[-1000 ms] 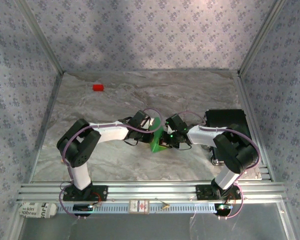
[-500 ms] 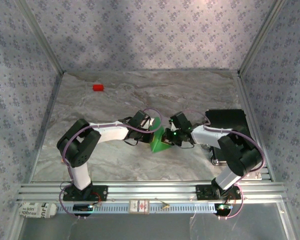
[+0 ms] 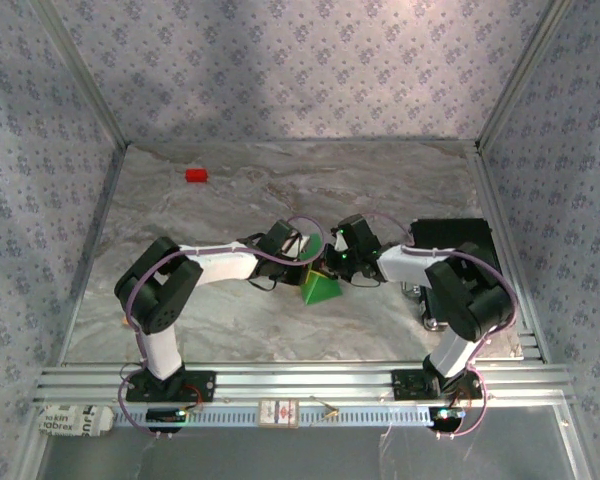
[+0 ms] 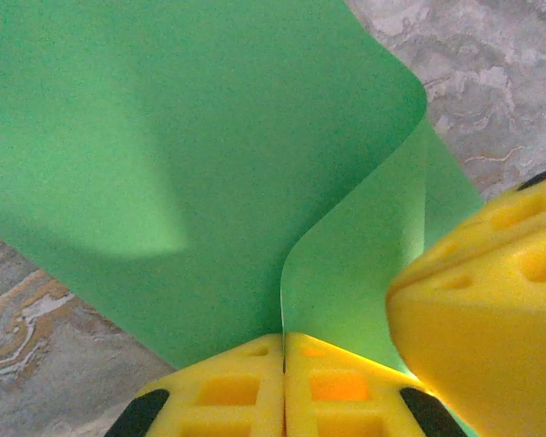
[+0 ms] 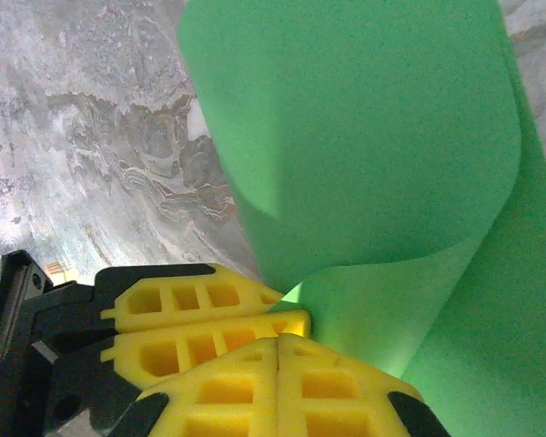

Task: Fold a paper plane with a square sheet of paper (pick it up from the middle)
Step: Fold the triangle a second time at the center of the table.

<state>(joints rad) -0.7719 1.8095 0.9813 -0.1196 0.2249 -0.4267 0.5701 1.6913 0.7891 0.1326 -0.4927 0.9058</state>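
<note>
Pinching the square sheet of paper point(image 4: 191, 137), your left gripper point(image 4: 283, 350) has its yellow pads pressed together with the green sheet's edge caught in the seam between them. Your right gripper point(image 5: 279, 344) is shut with no paper between its fingers, and the two claws sit just beside one another, the left one's yellow fingers lying alongside the right one's in the right wrist view. From the left grip the paper runs away in a soft curl, one flap bowing over the other. Seen from above, it shows as a small green triangle just on the near side of the claws, around the middle of the worktop point(image 3: 230, 330); whether it touches the surface you cannot tell. Well apart, a small red block point(image 3: 196, 175) lies toward the far left corner, and a black box point(image 3: 452, 238) sits by the right edge
</note>
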